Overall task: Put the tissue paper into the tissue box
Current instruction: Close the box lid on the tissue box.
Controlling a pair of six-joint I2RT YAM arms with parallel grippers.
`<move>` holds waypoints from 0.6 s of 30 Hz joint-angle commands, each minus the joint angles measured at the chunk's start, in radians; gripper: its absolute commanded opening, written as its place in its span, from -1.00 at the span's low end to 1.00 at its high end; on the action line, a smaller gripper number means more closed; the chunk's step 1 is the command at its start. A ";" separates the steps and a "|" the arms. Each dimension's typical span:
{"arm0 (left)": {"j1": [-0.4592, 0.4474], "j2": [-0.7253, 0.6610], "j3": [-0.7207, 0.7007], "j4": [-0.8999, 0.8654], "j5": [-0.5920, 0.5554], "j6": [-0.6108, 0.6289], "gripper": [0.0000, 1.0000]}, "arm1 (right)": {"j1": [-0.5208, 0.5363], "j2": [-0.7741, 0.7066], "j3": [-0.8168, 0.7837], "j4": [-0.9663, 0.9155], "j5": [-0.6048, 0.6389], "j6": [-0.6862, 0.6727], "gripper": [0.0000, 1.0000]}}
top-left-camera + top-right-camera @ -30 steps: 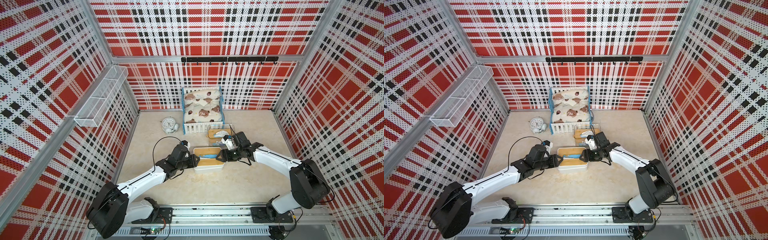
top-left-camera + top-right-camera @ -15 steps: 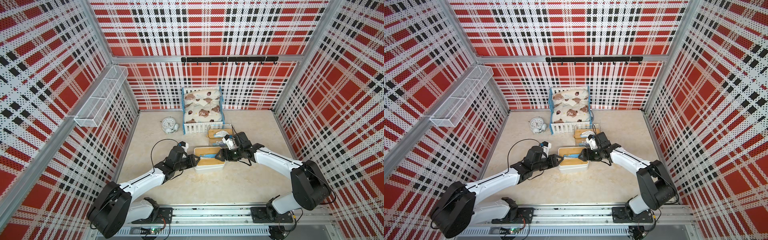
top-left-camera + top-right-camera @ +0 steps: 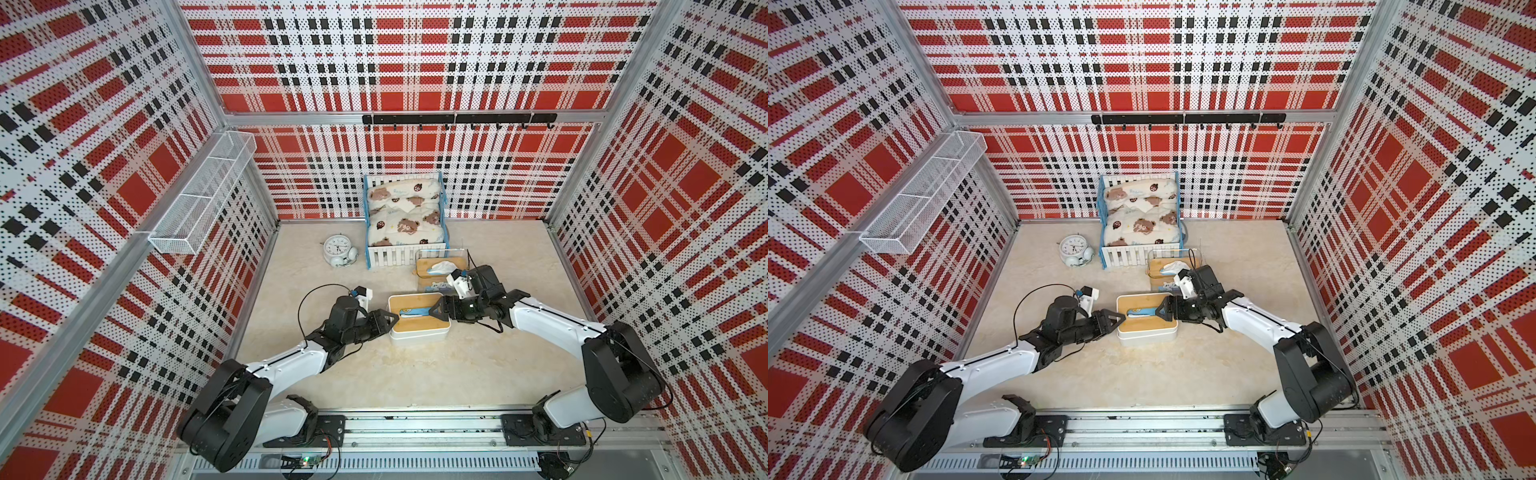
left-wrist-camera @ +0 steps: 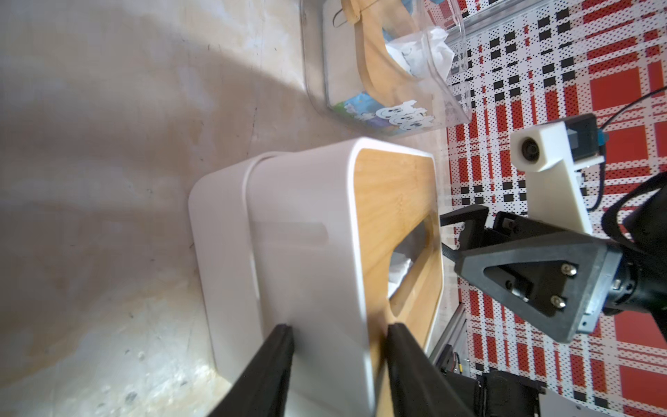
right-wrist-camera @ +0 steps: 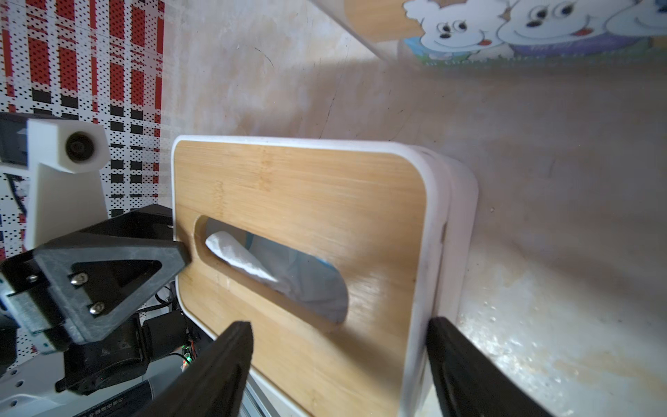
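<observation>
Looked down on a white tissue box (image 3: 419,328) with a bamboo lid (image 5: 306,187), standing on the bench (image 3: 415,374) between the left gripper (image 3: 390,319) and the right gripper (image 3: 436,309), one at each short end. Found the tissue paper (image 5: 310,289) inside the box, beneath the slot (image 5: 198,234) just ahead of the right gripper: blue-and-white wrap, with a folded white sheet (image 5: 234,252) lying under the opening. Showed the right gripper released, jaws wide, one finger (image 5: 223,368) over the lid and the other outside the box wall, pinching nothing. Showed the left gripper part-way parted astride the rim at the opposite end; could not tell whether clamped or merely resting there. Judged the pack light, soft and easily crushed, the wrap slick, the sheet thin and quick to tear. Best taken, probably, by the sheet's folded tip through the slot, with a gentle pinch.
</observation>
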 commanded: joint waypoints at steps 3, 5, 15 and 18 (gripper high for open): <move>-0.021 0.030 -0.035 -0.063 0.079 -0.035 0.08 | 0.022 -0.027 -0.012 0.071 -0.106 0.023 0.70; -0.021 0.014 -0.021 -0.098 0.058 -0.021 0.13 | 0.022 -0.027 -0.008 0.056 -0.100 0.015 0.71; 0.006 -0.071 0.097 -0.316 -0.085 0.155 0.48 | 0.015 -0.006 0.055 -0.085 -0.017 -0.098 0.71; 0.011 -0.067 0.131 -0.314 -0.084 0.169 0.57 | 0.015 -0.001 0.063 -0.082 -0.018 -0.097 0.71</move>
